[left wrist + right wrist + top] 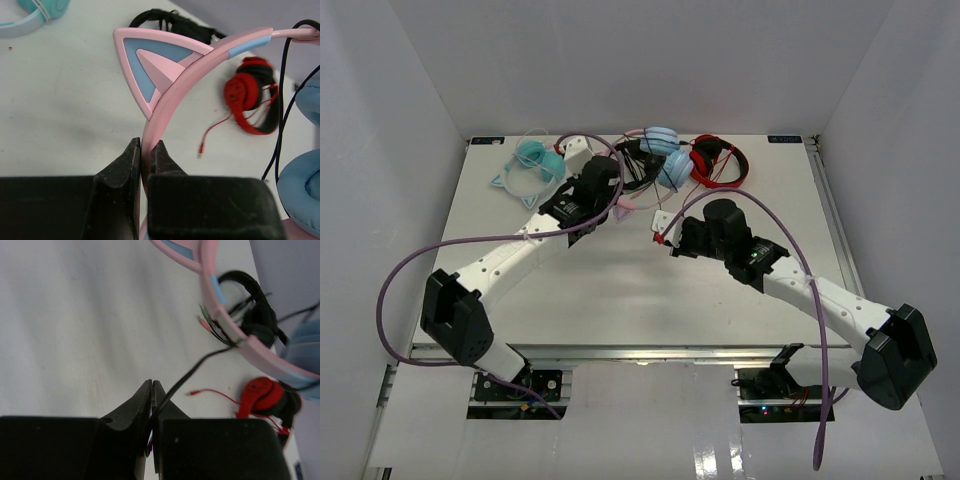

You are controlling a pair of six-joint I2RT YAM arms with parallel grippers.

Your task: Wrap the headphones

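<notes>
The headphones [664, 152] are held up over the far middle of the table [620, 295], between a teal pair [532, 160] on the left and a red pair [722, 162] on the right, with a black pair [170, 22] just beyond. The left gripper [146, 150] is clamped on the pink headband [172, 97], just below a cat ear [145, 65]. The right gripper [151, 388], near of the headphones, is pinched together on the thin black cable [200, 364], which runs from its jaws up to the headband.
</notes>
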